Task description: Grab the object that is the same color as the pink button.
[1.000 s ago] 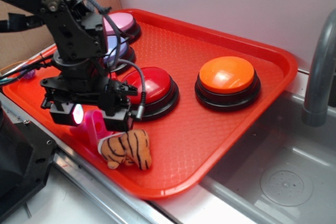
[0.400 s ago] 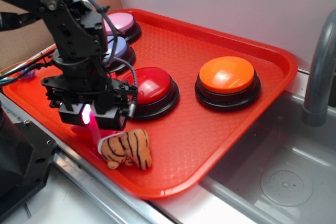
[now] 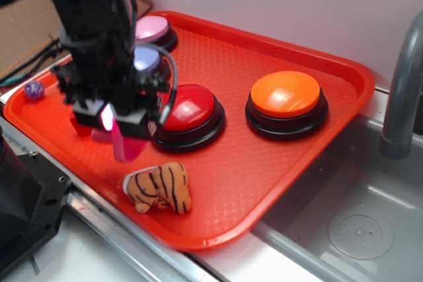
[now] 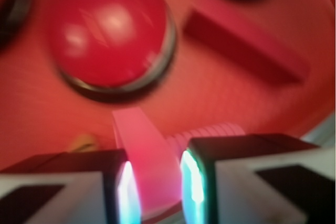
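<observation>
Gripper point(image 3: 114, 120): clamped on pink toy bolt point(image 3: 123, 144), held clear above red tray point(image 3: 277, 163), near-left of red button point(image 3: 187, 108); pink button point(image 3: 152, 28) far-left.

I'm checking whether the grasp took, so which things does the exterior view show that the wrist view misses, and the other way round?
Only the exterior view shows the pink button, a small purple ball and the sink beside the tray. Only the wrist view clearly shows the red block and the bolt's ribbed stem beside the jaws. Both show the red button and the pink bolt clamped in the gripper, lifted off the tray.
</observation>
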Tool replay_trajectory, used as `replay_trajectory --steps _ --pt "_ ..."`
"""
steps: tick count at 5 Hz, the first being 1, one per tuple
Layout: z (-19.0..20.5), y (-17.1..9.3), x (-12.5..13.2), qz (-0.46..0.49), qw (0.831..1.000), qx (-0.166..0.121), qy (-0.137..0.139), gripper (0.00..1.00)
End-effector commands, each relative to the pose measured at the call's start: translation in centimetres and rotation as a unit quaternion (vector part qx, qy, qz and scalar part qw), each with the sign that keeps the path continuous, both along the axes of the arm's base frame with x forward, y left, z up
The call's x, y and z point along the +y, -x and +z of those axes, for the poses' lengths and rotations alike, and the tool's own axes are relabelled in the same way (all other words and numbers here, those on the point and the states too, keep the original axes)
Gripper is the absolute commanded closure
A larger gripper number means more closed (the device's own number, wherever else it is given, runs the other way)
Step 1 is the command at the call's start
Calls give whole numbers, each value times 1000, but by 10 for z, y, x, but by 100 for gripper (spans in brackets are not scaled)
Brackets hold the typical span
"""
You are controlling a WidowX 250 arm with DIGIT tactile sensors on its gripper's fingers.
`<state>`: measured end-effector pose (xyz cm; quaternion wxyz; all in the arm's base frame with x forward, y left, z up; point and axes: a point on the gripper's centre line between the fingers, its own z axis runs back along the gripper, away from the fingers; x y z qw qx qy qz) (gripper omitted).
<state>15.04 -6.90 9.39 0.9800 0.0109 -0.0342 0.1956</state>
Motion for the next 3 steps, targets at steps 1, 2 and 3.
replay_trajectory --steps 1,2,3 --pt "90 -27 29 -71 996 -52 27 100" --pt "114 -20 54 -53 996 -66 13 100" --pt "123 -9 72 -43 994 -98 8 100"
